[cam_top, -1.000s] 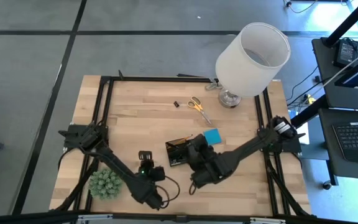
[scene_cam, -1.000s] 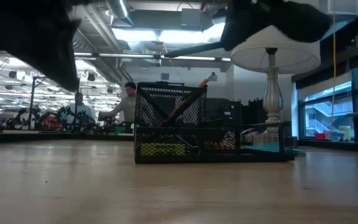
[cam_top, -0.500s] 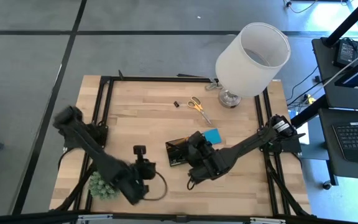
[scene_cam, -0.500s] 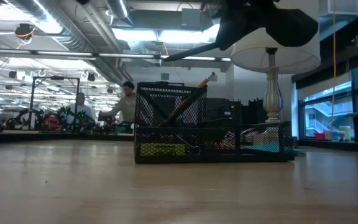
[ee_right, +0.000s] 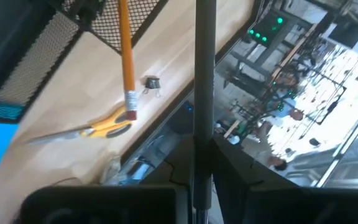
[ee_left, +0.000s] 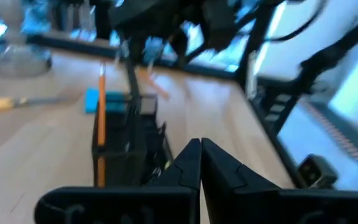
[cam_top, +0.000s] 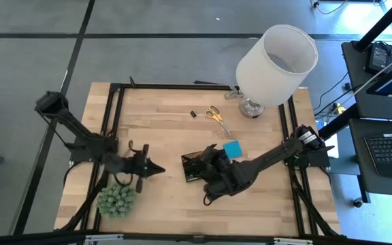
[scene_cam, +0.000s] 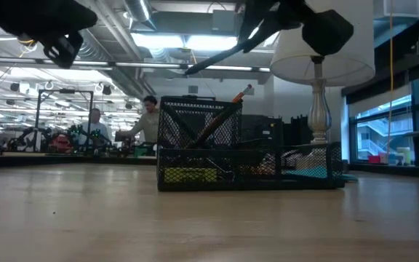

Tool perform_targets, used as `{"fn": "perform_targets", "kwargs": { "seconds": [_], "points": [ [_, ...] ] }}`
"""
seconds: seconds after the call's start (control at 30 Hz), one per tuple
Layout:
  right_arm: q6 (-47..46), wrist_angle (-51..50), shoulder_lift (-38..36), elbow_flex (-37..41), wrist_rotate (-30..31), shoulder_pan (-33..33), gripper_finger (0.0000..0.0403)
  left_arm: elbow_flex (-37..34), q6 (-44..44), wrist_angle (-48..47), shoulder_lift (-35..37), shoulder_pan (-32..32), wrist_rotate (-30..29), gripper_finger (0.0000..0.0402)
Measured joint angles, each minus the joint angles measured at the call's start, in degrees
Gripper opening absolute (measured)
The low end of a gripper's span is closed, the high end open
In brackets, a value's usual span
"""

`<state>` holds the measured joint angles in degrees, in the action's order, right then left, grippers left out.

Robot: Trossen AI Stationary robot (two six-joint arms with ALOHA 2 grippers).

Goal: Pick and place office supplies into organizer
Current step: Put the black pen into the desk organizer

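Observation:
The organizer point(cam_top: 197, 165), a black mesh tray, stands mid-table with an orange pencil point(scene_cam: 242, 93) sticking up out of it. My right gripper point(cam_top: 208, 158) hovers over it, shut on a black pen point(scene_cam: 220, 57). My left gripper point(cam_top: 156, 169) is shut and empty, just left of the organizer and pointing at it point(ee_left: 126, 146). Yellow-handled scissors point(cam_top: 216, 117) and a small black clip point(cam_top: 192, 113) lie flat toward the far edge. The blue pad point(cam_top: 232, 149) lies beside the organizer's right side. My right gripper point(ee_right: 204, 146) pinches the black pen near one end point(ee_right: 204, 124) between its two fingers. The pen runs on past the fingertips, in line with the fingers. It is lifted clear above the organizer and slants slightly downward in the low view.
A big white lamp point(cam_top: 275, 64) stands at the far right corner. A green spiky plant ball point(cam_top: 117, 201) sits near the near left corner, just below my left arm. Bare wood lies in front of the organizer. People show in the room beyond the table point(scene_cam: 148, 120).
My left arm has swung up from the near edge toward the table's left. Its gripper has turned and now points right at the organizer. My right gripper, still shut on the pen, has shifted a little toward the far edge over the organizer.

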<state>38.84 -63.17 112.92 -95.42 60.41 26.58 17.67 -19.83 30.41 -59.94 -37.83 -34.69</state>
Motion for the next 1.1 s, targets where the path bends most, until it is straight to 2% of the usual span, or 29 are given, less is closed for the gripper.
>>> {"fn": "perform_targets", "kwargs": {
  "seconds": [0.1, 0.23, 0.5, 0.8, 1.1],
  "points": [
    [2.45, 1.31, 0.43, 0.00, 0.14, -0.80, 0.0043, -5.48, 4.99, 11.88, 0.60, 0.38, 3.45, 0.0002],
    [3.84, 0.87, 2.19, 0.04, 0.04, -1.91, 0.0043, -9.19, 9.36, 19.11, 0.64, 0.48, 6.62, 0.0002],
    [3.92, 1.51, 4.11, 0.04, 0.09, -2.79, 0.0043, -9.57, 10.16, 17.36, 0.64, 0.48, 4.04, 0.0002],
    [6.67, 3.97, 5.67, 0.00, -0.47, -2.74, 0.0043, -9.59, 10.16, 12.71, 0.57, 0.48, 3.75, 0.0002],
    [6.86, 3.86, 9.04, 0.02, -0.95, -2.72, 0.0043, -9.59, 10.16, 12.18, 0.57, 0.48, 3.71, 0.0002]
  ]
}}
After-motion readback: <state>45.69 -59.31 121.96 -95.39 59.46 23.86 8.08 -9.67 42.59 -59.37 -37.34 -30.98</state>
